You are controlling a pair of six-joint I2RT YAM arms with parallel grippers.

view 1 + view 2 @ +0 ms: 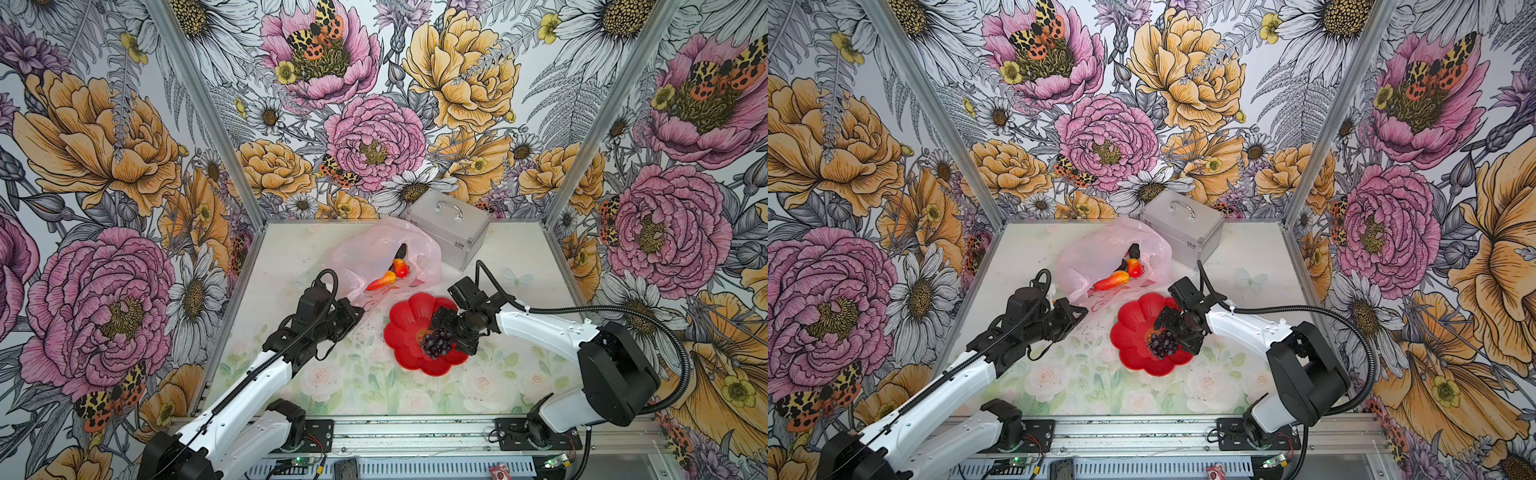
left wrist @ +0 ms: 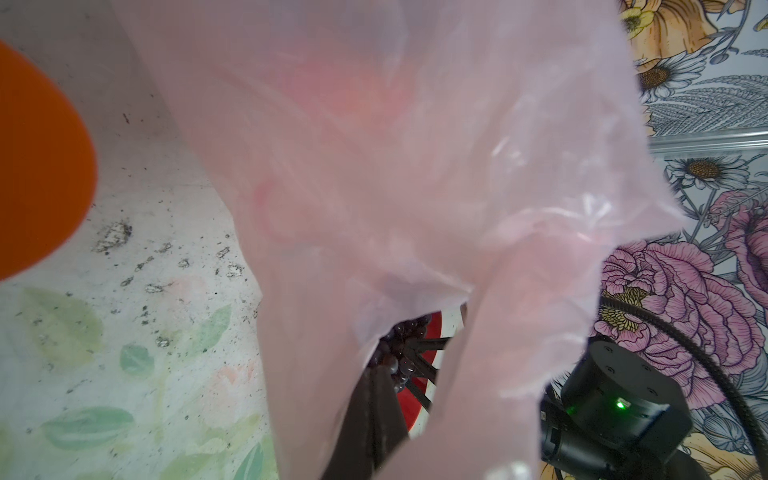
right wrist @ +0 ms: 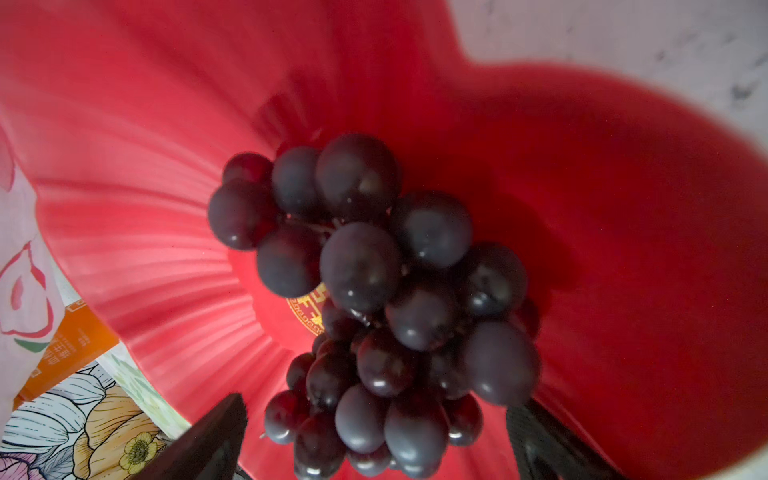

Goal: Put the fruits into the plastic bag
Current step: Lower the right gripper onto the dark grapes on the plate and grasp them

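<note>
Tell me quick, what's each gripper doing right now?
Left gripper: shut on the plastic bag edge.
Right gripper: open, straddling the grapes on the red plate.

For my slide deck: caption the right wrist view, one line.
Open right gripper straddles a dark purple grape bunch lying in the red flower-shaped plate.

Both top views look steeply down on the whole table [image 1: 519, 249]; left wrist hugs the plastic bag [image 2: 395, 166], right wrist the grapes [image 3: 374, 270]
</note>
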